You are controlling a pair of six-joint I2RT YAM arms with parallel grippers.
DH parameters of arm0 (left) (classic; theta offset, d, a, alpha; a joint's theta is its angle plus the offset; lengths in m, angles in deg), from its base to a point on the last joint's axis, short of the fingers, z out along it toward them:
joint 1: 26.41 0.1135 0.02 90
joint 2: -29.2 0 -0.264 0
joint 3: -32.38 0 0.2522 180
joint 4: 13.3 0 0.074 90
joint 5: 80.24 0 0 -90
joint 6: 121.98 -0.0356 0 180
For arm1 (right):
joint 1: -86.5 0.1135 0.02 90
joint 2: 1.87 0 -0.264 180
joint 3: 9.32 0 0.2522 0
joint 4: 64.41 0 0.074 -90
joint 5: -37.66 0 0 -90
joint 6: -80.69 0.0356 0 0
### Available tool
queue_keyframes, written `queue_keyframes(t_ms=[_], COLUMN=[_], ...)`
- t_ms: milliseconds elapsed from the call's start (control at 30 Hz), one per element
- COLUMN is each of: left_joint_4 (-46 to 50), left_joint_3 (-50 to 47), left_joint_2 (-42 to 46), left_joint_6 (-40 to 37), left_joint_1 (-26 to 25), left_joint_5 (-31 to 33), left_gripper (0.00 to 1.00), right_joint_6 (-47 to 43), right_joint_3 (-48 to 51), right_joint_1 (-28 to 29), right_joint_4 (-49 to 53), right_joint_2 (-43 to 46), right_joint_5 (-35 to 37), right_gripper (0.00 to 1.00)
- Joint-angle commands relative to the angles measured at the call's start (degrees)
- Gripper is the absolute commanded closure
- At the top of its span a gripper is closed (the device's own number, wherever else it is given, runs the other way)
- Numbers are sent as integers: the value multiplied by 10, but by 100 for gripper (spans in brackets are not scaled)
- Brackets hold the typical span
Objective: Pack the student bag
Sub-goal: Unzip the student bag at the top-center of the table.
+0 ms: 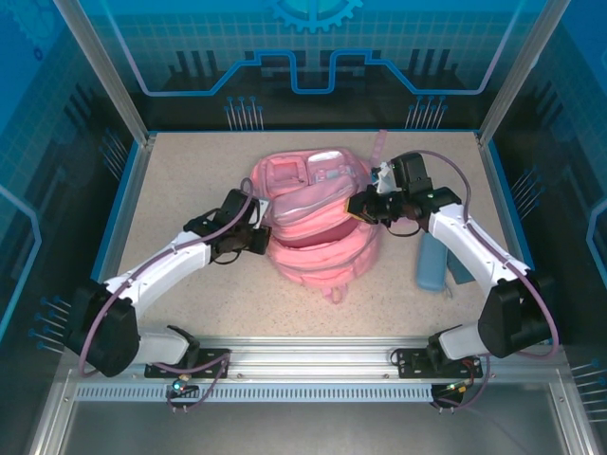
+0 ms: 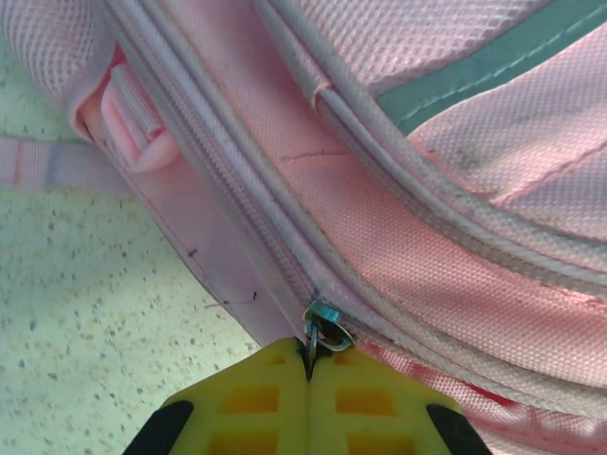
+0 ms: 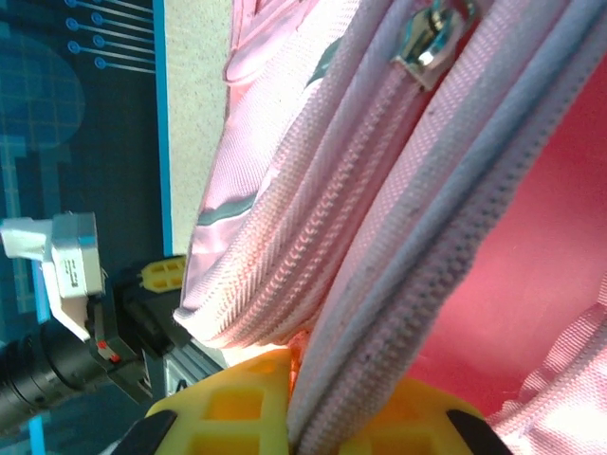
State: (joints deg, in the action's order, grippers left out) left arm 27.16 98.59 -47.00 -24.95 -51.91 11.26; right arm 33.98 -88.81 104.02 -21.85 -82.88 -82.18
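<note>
The student bag point(image 1: 318, 261) is big, soft and pink. It lies on the speckled table point(image 1: 190, 171), right between the two pincers. The left pincer point(image 1: 258, 235) is at one side of the bag and the right pincer point(image 1: 365, 207) is at the other side. Both touch it.

Seen from the left wrist, the left pincer point(image 2: 308, 365) has its yellow fingers point(image 2: 256, 403) pressed together. They pinch a small metal zip pull point(image 2: 325, 330) right at their tips. Just past the tips the bag's pink cloth and its zip line run up and away. Up and to the left of this pincer is a pink strap clip point(image 2: 133, 123). Bare table shows to the left of the fingers.

Seen from the right wrist, the right pincer point(image 3: 296, 379) has its yellow fingers point(image 3: 237, 408) closed tight on the bag's edge, the part with the zip track. The pink edge comes out from between the fingers and runs up. Far up from the tips, a silver zip slider point(image 3: 427, 43) sits on the track. To the right of this pincer the bag's red inside point(image 3: 560, 227) shows, so the bag is open there.

A blue case point(image 1: 432, 263) lies on the table beside the right arm. It is to the right of the right pincer and apart from the bag.
</note>
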Motion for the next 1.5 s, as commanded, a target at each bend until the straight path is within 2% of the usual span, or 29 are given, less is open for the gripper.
queue_keyframes(t_ms=[0,100,300,467,500,633,733,833,900,1033,1267,1367,1467], left_joint_4=[5,-3,-18,-18,-27,-85,-116,-123,-127,-137,-151,-143,-121], left_joint_3=[30,51,72,82,77,36,9,1,0,-2,-6,-5,-3], left_joint_2=[-20,-47,-82,-79,-72,-37,-20,-16,-16,-17,-19,-13,-3], left_joint_6=[-70,-86,-172,-172,-161,-110,-84,-75,-70,-62,-49,-53,-67], left_joint_1=[43,67,80,85,85,70,51,32,20,-10,-42,-43,-44], left_joint_5=[30,24,-19,-90,-111,-185,-195,-192,-194,-193,-191,-179,-153], left_gripper=[100,100,100,100,100,100,100,100,100,100,100,100,100], right_joint_6=[-82,-106,-149,-133,-116,-7,70,140,189,269,353,361,340], right_joint_3=[-33,-33,-38,-20,-8,54,97,130,150,188,211,210,196], right_joint_1=[-23,-29,-35,-39,-40,-38,-28,-16,-6,32,97,108,110], right_joint_4=[53,69,89,60,43,-61,-132,-182,-212,-252,-279,-271,-236], right_joint_2=[6,4,2,2,6,30,54,71,77,89,98,94,93], right_joint_5=[-29,-39,-62,-69,-66,-57,-34,-7,7,54,154,173,184], right_gripper=[98,99,99,95,91,63,41,33,31,31,33,44,65])
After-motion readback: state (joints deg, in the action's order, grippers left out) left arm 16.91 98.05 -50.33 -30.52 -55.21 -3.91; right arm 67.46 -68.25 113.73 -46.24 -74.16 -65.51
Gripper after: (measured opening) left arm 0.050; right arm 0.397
